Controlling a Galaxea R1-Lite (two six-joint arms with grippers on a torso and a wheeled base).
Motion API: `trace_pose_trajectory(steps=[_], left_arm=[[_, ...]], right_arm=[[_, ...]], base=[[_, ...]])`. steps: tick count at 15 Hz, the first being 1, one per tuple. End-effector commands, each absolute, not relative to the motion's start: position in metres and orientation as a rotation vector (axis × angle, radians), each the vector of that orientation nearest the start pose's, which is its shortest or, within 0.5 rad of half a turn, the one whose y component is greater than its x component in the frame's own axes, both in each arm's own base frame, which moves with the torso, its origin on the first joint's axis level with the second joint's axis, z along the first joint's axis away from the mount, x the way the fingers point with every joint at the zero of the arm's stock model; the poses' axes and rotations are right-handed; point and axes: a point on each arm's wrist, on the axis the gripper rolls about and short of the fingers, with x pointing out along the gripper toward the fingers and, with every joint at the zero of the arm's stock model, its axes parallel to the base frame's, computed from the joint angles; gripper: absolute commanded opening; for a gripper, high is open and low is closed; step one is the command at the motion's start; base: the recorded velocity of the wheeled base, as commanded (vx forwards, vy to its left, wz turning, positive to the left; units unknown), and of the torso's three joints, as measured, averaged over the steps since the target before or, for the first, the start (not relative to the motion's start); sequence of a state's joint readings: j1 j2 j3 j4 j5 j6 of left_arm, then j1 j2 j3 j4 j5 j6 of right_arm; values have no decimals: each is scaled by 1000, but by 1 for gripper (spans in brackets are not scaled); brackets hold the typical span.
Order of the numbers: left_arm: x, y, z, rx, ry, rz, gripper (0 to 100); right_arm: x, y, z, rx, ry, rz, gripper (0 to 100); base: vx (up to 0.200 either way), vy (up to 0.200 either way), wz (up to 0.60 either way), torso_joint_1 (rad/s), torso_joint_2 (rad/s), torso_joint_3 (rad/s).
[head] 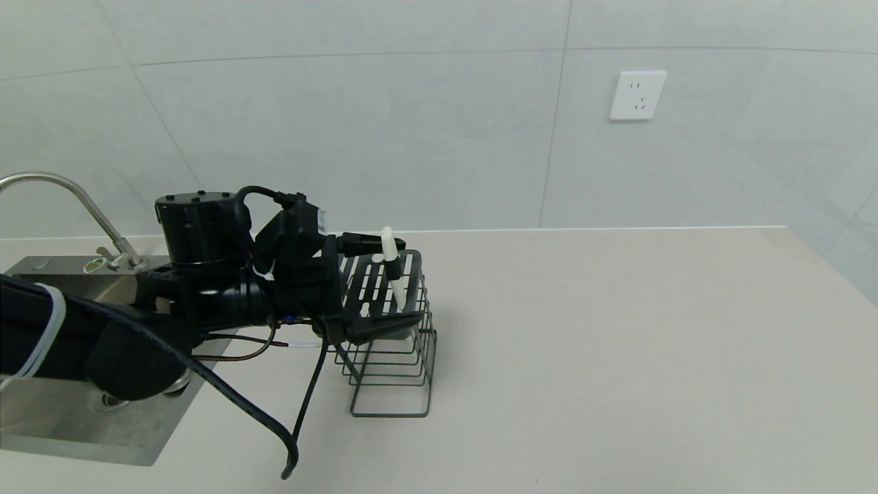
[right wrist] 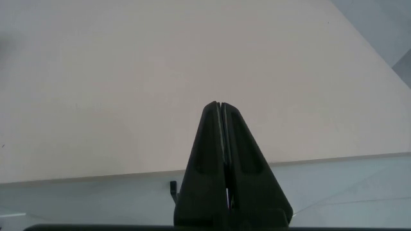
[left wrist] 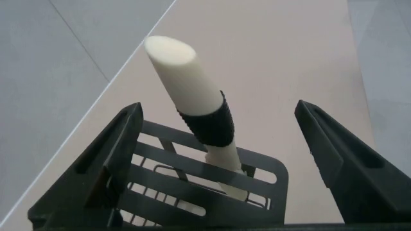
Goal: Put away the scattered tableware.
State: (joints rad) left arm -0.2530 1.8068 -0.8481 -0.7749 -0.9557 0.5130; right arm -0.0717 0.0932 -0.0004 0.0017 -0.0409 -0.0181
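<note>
the left end effector (head: 391,281) stands wide open and has hold of nothing. its two fingers (left wrist: 112,160) flank the utensil (left wrist: 186,77) with a clear gap on each side and touch it on neither. the utensil, a white handle with a black band round its middle, sits right between the fingertips, so there is no sideways offset to make up. its long axis is upright with a slight tilt, crosswise to the line along which the fingers would shut. its lower end passes down through the black slotted plate (left wrist: 260,163) into the wire rack (head: 391,384) just beneath the end effector. what kind of utensil it is below the plate i cannot tell.

by my reading it is already stowed, so the coming move is most likely a withdrawal. the end effector would have to back away without either finger brushing the handle, which rises above the rack and looks easy to tip.

the left arm is plainly the nearer one. the right end effector (right wrist: 220,128) is pressed fully shut with nothing in it, above bare desk (right wrist: 128,77). how far it is from the rack i cannot tell.

back along the left arm from its end effector lie the sink (head: 41,418) and the tap (head: 68,189). well beyond it, a socket (head: 638,95) sits on the wall.

as for writing, there is a small label (head: 322,219) on the left wrist housing and a sticker (head: 96,265) by the tap's base, both too small to read.
</note>
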Motion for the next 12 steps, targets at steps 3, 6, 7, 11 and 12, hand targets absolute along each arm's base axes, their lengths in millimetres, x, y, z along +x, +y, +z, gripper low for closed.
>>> trace_pose_trajectory(steps=[3,6,7,11,12], left_arm=[[310,-99,176,391,-156,-1211,100],[309,-98,188,423,-222,-1145,100],[306,-95,196,435,-256,-1131,100],[265,-63,225,485,-335,-1031,100],[244,-55,229,500,-366,-1002,100]], right_arm=[[-16,0,78,-17,95,-111,0],[-16,0,77,-15,96,-113,0],[-16,0,77,-15,96,-113,0],[-16,0,77,-15,96,-113,0],[-16,0,77,-15,96,-113,0]], base=[[0,0,0,0,0,0],[0,0,0,0,0,0],[0,0,0,0,0,0],[0,0,0,0,0,0],[0,0,0,0,0,0]])
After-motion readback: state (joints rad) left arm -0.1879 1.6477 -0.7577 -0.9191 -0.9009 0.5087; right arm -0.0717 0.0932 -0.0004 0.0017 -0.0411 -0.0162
